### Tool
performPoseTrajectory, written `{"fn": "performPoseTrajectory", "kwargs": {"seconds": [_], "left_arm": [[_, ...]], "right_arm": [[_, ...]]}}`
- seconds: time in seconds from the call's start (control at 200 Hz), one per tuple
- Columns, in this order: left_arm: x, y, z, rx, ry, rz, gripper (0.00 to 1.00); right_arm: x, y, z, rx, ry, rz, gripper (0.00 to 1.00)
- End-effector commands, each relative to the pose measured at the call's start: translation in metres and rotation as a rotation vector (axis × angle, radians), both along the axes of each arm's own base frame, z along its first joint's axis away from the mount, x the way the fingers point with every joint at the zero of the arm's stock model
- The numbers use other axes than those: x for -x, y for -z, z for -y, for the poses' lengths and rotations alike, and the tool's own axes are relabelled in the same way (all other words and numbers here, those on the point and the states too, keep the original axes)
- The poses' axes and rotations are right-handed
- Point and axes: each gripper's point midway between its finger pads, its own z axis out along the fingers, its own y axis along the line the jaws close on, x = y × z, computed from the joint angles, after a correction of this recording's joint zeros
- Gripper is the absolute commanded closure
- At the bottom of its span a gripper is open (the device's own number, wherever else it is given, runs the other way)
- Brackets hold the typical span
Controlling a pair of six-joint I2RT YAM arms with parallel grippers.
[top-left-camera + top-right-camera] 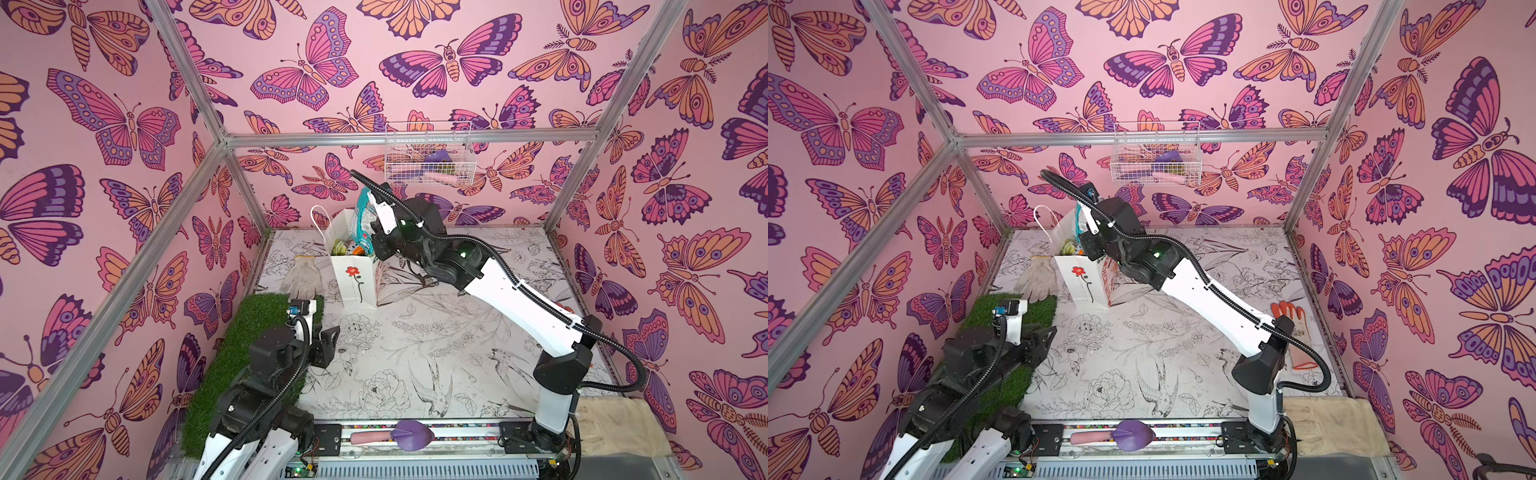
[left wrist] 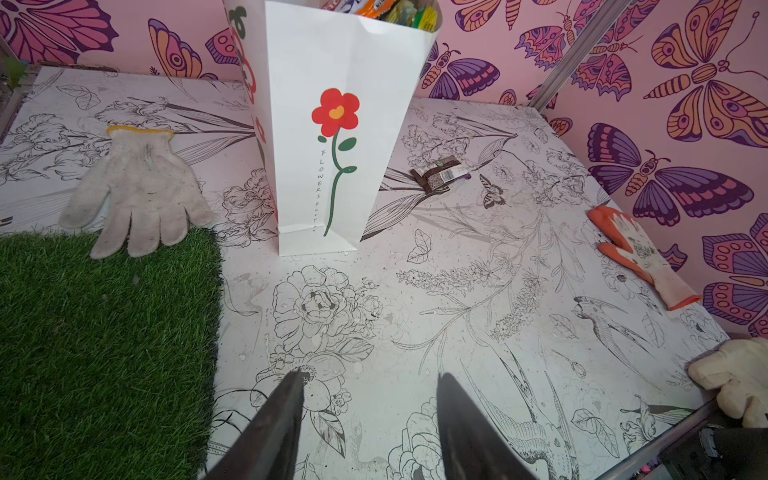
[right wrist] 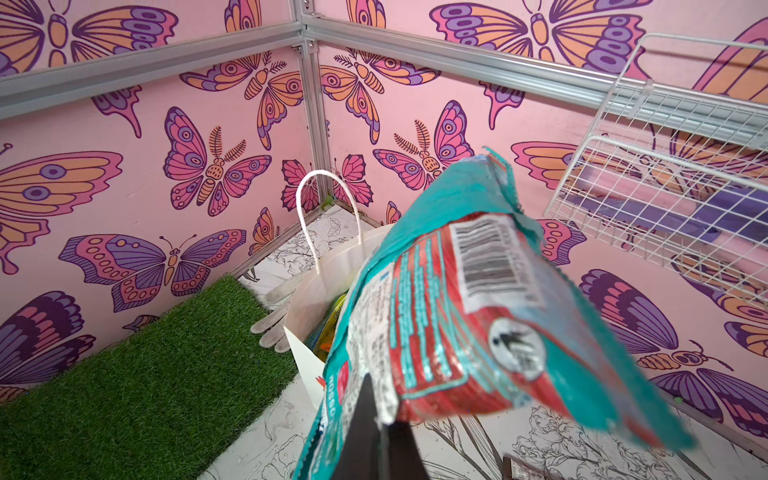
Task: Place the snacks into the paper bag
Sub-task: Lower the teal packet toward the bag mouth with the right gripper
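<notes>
Within right hand (image 3: 380,419), teal packet (image 3: 457,316)

I see pink wall panels (image 1: 374,104) printed with purple-and-orange butterflies, a white tabletop sheet (image 1: 415,353) in black line-drawn flowers and birds, a tall white paper bag (image 2: 365,124) bearing a red flower on a green stem, and a teal-and-red crinkly plastic packet (image 3: 457,311).

White glove (image 2: 137,187) lies flat, fingertips over grass mat (image 2: 104,353) edge. Orange glove (image 2: 640,253) by side wall, well apart. Wire basket (image 1: 428,156) hangs on back rail w/ purple & pink bits inside. Purple trowel (image 1: 399,435), pink handle, on front rail. Cream glove (image 2: 735,386) at table (image 2: 457,291) corner.
</notes>
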Motion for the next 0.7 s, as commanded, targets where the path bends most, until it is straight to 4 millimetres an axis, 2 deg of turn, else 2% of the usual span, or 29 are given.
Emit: {"fn": "performPoseTrajectory", "kwargs": {"seconds": [0.0,0.691], "left_arm": [[0.002,0.003,-0.001,-0.001,-0.006,-0.005,0.46],[0.002,0.003,-0.002,0.0,-0.006,-0.002,0.47]], "right_arm": [[0.0,-0.023,-0.003,-0.04,0.002,0.055,1.0],[-0.012,-0.012,-0.012,-0.017,0.03,0.044,1.0]]}}
